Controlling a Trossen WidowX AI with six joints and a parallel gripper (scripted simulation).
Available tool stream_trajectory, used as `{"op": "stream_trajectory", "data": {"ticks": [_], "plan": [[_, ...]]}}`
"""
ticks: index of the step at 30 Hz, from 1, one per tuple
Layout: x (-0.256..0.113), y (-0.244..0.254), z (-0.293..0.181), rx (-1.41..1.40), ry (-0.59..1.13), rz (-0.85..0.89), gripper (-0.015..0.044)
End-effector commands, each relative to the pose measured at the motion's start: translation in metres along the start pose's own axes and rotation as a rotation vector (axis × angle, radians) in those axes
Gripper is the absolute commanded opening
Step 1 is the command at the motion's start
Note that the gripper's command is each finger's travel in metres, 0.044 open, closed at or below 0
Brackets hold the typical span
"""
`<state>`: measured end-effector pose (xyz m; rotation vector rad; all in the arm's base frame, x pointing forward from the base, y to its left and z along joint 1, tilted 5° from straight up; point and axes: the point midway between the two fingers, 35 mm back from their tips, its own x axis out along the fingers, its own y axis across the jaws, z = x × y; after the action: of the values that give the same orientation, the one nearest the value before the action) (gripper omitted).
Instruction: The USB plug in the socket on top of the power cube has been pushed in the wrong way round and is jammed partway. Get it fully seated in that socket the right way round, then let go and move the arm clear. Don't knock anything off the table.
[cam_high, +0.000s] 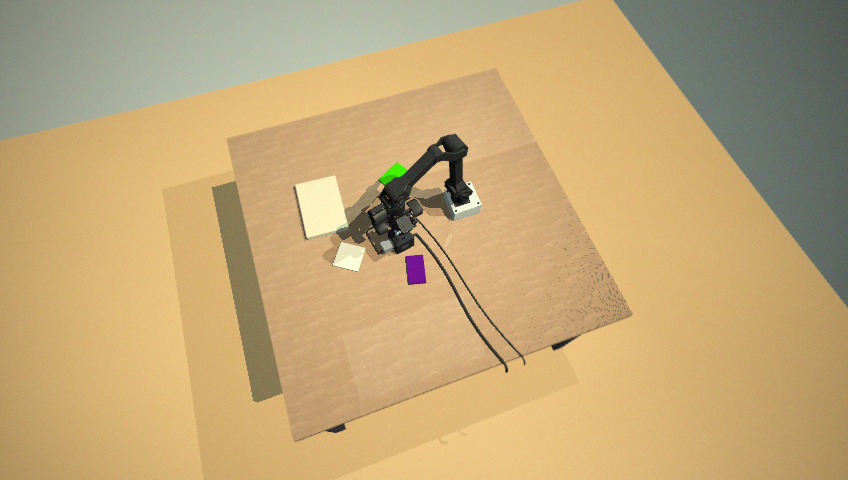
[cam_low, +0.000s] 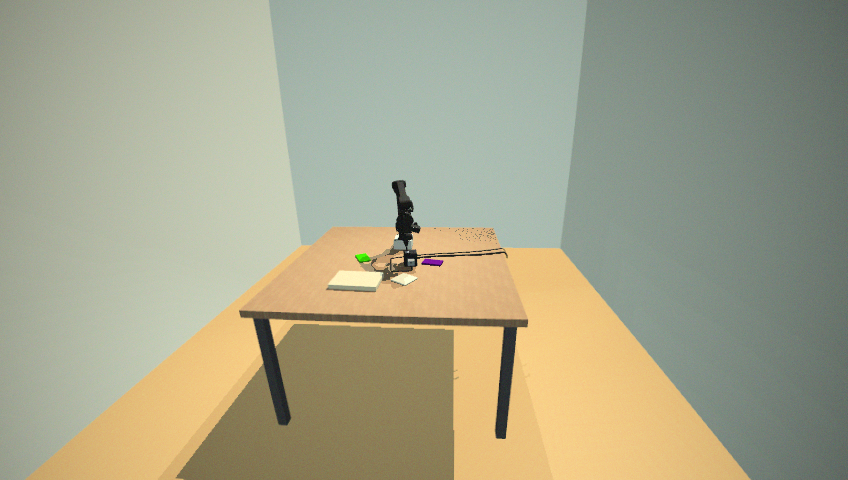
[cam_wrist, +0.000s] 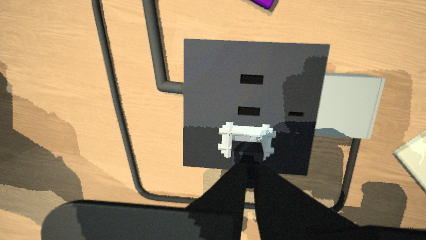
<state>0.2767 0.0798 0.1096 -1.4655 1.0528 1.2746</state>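
Note:
The power cube is a dark box with several slots in its top. A white bracket-like frame shows on the near part of its top in the wrist view. My gripper points down over this part, shut on the USB plug, which appears dark and small at the fingertips. The plug sits at or just above the white frame. The fingers and shadow hide its lower end, so its depth and which way round it is cannot be told. The socket opening under it is hidden.
A pale grey block adjoins the cube's side. A thick cable leaves the cube; a thin cable loops round it. A purple block, cream square, cream slab and green block lie nearby.

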Motion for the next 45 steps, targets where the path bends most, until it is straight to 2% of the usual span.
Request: {"op": "stream_trajectory", "data": {"ticks": [1,45], "plan": [[0.0008,-0.0006,-0.0005,-0.005,0.003,-0.002,0.0],[0.0061,-0.0006,-0.0004,-0.005,0.003,-0.002,0.0]]}}
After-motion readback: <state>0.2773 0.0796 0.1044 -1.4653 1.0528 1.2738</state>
